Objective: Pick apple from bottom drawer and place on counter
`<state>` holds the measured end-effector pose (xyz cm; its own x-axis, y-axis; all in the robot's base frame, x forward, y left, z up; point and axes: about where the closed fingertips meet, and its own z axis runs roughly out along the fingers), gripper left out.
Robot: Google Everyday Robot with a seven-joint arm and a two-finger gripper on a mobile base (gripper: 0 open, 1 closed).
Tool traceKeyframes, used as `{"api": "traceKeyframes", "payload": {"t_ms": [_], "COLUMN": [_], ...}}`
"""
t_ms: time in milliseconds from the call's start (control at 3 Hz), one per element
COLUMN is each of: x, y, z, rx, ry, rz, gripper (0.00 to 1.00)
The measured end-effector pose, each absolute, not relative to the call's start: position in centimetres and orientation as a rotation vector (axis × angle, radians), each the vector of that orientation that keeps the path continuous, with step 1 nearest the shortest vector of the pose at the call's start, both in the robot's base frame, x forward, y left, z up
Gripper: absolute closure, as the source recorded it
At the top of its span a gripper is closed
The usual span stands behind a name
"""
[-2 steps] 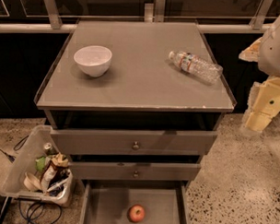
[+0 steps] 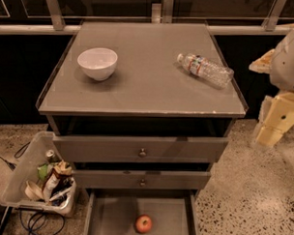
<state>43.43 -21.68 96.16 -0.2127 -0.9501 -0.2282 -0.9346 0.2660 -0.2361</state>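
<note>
Red with yellowish patches, the apple (image 2: 144, 224) lay on the flat grey floor of the bottom drawer (image 2: 113, 216), near the middle and clear of the walls. The drawer stood pulled out below the top drawer (image 2: 184, 149) and the middle drawer (image 2: 174, 180), both slightly ajar.

Against the view from a moment before, almost nothing had changed. The apple, the white bowl (image 2: 97, 63) and the plastic water bottle (image 2: 205, 69) all sat where they had been. The cream-coloured gripper (image 2: 275, 121) hung at about the same spot, to the right of the cabinet, above the level of the counter (image 2: 148, 90) and well above the drawer. It was fully open. It held nothing that could be seen.

So the task looked to be at its start: the drawer was already open and the fruit exposed, but the reach had not begun. The next move would probably call for the arm to swing left and down into the drawer. The counter had bare room between bowl and bottle for the placement.
</note>
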Motion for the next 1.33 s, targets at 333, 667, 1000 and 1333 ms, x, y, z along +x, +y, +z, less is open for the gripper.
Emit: {"api": "traceKeyframes", "payload": {"t_ms": [333, 667, 1000, 1333], "x": [42.7, 42.2, 42.0, 43.1], "y": [-21.8, -21.7, -22.1, -22.4], "z": [91.2, 85.7, 80.1, 80.2], "rx": [-1.711, -1.673, -1.622, -1.597], "ry": [2.157, 2.053, 2.004, 1.988], "rz": [0.058, 0.189, 0.211, 0.155], "gripper": [0.0, 0.0, 0.0, 0.0]}}
